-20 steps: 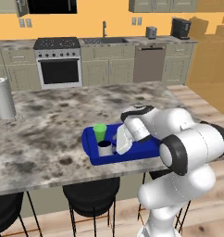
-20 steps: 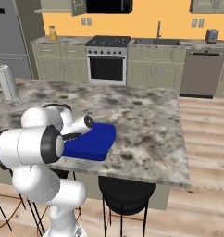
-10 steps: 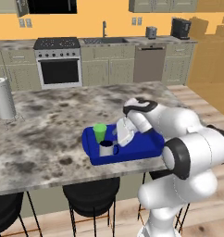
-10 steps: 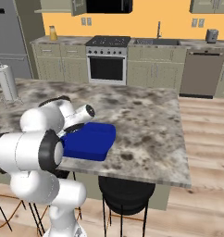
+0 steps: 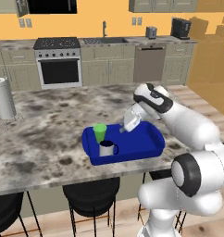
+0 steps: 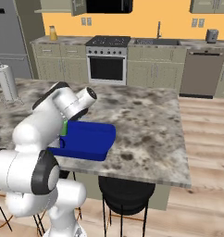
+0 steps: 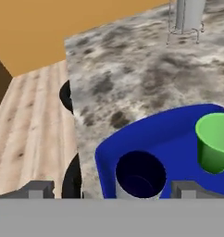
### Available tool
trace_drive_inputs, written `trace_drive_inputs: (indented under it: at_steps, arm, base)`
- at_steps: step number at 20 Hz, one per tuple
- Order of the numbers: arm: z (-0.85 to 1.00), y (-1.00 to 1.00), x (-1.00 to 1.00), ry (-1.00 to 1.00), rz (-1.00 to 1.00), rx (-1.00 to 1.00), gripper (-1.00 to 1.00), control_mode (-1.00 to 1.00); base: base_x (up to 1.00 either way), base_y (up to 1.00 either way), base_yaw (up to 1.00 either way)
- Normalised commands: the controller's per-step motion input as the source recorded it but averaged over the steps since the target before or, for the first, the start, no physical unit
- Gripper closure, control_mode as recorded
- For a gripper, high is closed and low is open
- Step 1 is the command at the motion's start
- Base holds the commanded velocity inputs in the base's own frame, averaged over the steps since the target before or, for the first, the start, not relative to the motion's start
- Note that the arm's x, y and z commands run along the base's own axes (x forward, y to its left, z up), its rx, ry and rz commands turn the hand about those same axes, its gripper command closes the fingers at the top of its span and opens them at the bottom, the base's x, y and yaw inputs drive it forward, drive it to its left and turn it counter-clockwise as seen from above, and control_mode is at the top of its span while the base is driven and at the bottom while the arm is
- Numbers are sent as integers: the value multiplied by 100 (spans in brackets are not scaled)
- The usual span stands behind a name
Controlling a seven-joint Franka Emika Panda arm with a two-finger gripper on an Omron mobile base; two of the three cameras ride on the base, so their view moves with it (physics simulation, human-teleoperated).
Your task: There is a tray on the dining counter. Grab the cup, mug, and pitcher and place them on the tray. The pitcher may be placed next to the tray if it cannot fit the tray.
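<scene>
On near part of dining counter [image 5: 49,139]: blue tray [image 5: 146,146] holding mug [image 5: 107,148] (front) and green cup [image 5: 100,132] just behind, both upright. Gripper [image 5: 125,128] above tray beside cup, jaws wide, empty. Farther left: paper towel roll [image 5: 3,98].

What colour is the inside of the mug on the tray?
Dark, near navy; the mug shows it best in the hand view.

Arm rises from the base, bends at the elbow and reaches forward and down, the gripper [image 5: 125,126] angled downward with its fingers [image 7: 40,189] spread wide, holding nothing.
</scene>
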Motion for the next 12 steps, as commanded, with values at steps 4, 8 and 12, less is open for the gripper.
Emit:
trace_drive_inputs:
  at_steps: [4, 8, 12]
  arm:
    - [65, -29, -65, 18, -32, 0, -100, -100]
    - [64, -25, -65, 22, -36, 0, -100, -100]
    - [62, -16, -61, 21, -39, 0, -100, -100]
  base:
    - [0, 0, 0]
    - [0, 0, 0]
    - [0, 0, 0]
